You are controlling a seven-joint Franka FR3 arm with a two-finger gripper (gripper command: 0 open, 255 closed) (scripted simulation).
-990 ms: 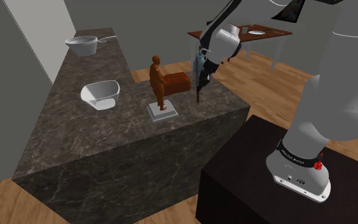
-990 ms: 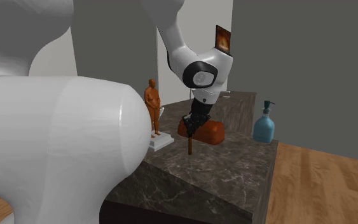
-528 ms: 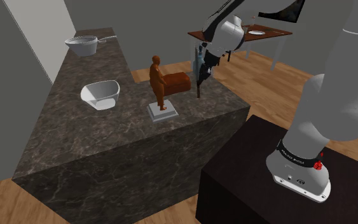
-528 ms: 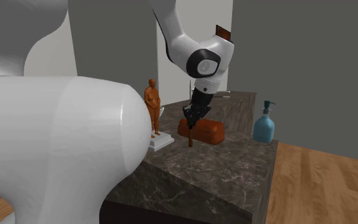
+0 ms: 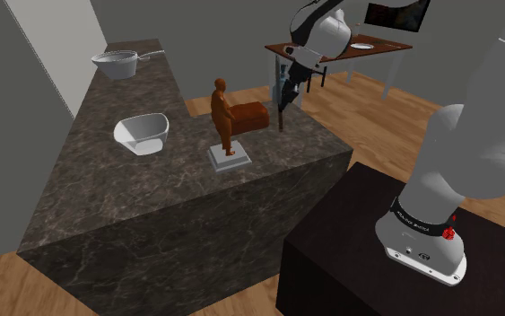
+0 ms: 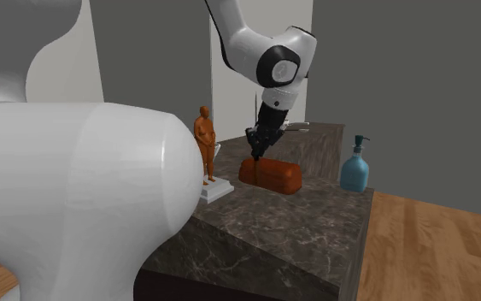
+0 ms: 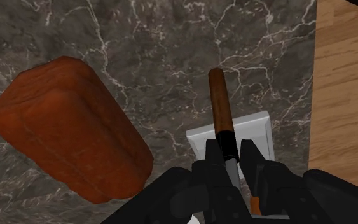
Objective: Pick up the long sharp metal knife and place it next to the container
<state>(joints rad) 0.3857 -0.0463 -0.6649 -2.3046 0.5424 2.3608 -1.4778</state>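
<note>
A dark, white-veined marble counter (image 5: 152, 206) runs across the room. The white arm (image 5: 474, 117) reaches over its near end from a dark brown box stand (image 5: 349, 260). On that end lies a reddish-brown, round-cornered container (image 5: 248, 117), on its side. Just beside it, toward the shoulder view's lower left, an orange-brown figurine of a standing person (image 5: 224, 112) stands on a pale square base. A white bowl (image 5: 143, 131) sits farther along the counter, well apart, with a grey metal saucepan (image 5: 116, 63) beyond it. A blue pump bottle (image 6: 354, 167) stands near the container on the second exterior view's right.

The long knife with a brown wooden handle (image 7: 220, 105) hangs almost upright – handle down, thin blade up – just beside the container, on the shoulder view's right. In the second exterior view its handle end looks clear of the marble. The black gripper (image 7: 231, 153) has its jaws narrow, clamped on the knife where handle meets blade.
</note>
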